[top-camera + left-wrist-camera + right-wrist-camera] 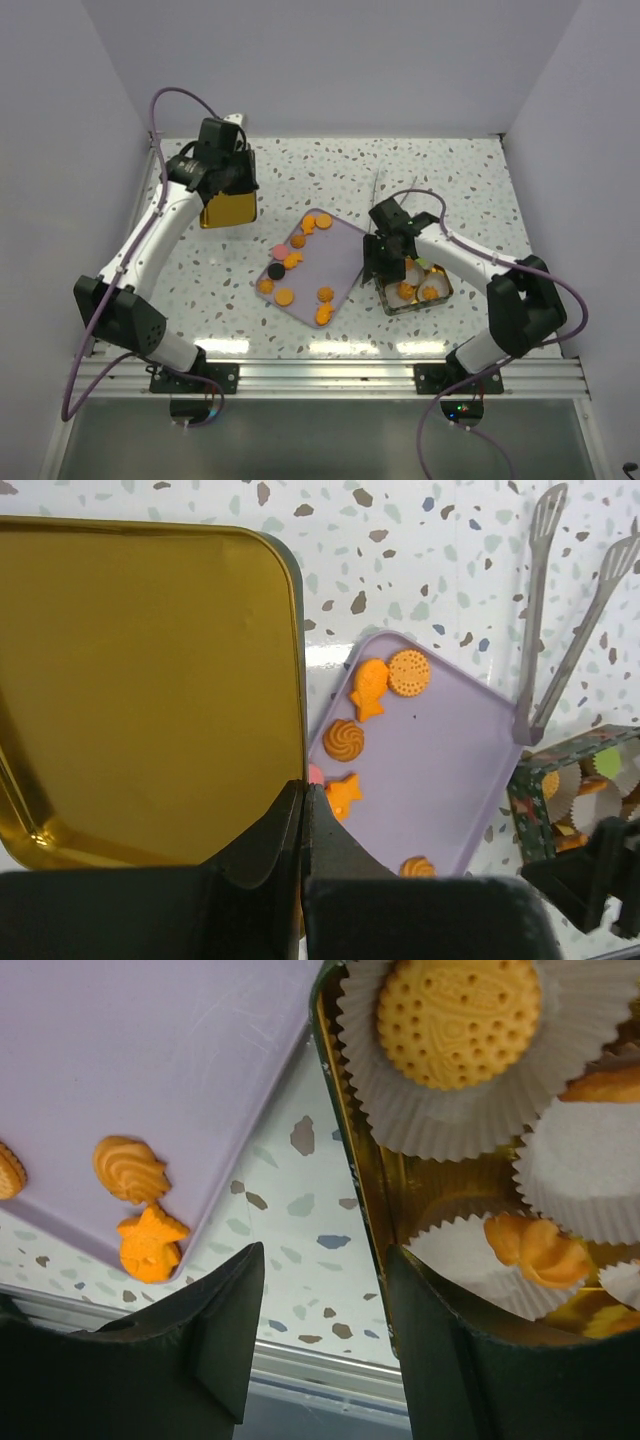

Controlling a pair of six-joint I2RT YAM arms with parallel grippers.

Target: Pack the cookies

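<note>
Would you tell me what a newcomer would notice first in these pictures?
The gold lid, pinched at its edge by the left gripper at the back left. Next, the lilac tray mid-table, strewn with orange cookies plus a pink one and a black one. Right of it sits the tin of white paper cups, the right gripper open over its rim.

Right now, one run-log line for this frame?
left gripper: shut on gold lid | right gripper: open over tin rim | cookies: several on purple tray, some in tin | packing: unfinished

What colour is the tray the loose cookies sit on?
The tray is plain pale lilac, no pattern. Best seen in the left wrist view.
</note>
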